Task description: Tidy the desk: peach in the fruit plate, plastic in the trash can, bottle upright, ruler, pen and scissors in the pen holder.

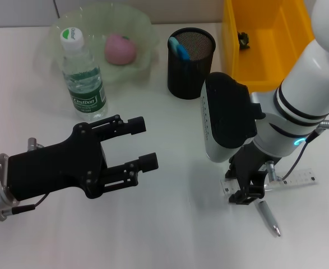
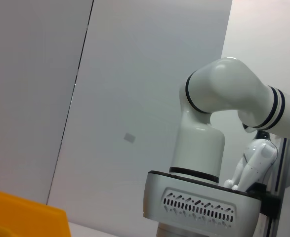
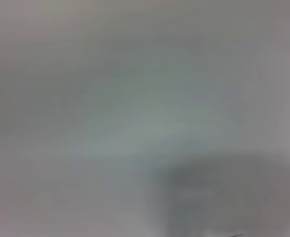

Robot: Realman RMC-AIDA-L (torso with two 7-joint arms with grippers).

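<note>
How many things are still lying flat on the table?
2. The ruler lies under the right gripper, and the pen lies just in front of it. Something could be hidden behind the arms.

Two arms — one black at the end, one white.
The left pincer (image 1: 144, 143) is matte black on a silver cuff; the right arm (image 1: 299, 106) is glossy white with black rings, a vented housing and a cyan light.

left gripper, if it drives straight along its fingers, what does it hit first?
Probably the right arm's white wrist housing: the open left gripper points right toward it, with nothing visible between. Height is unclear, so it might pass above.
</note>
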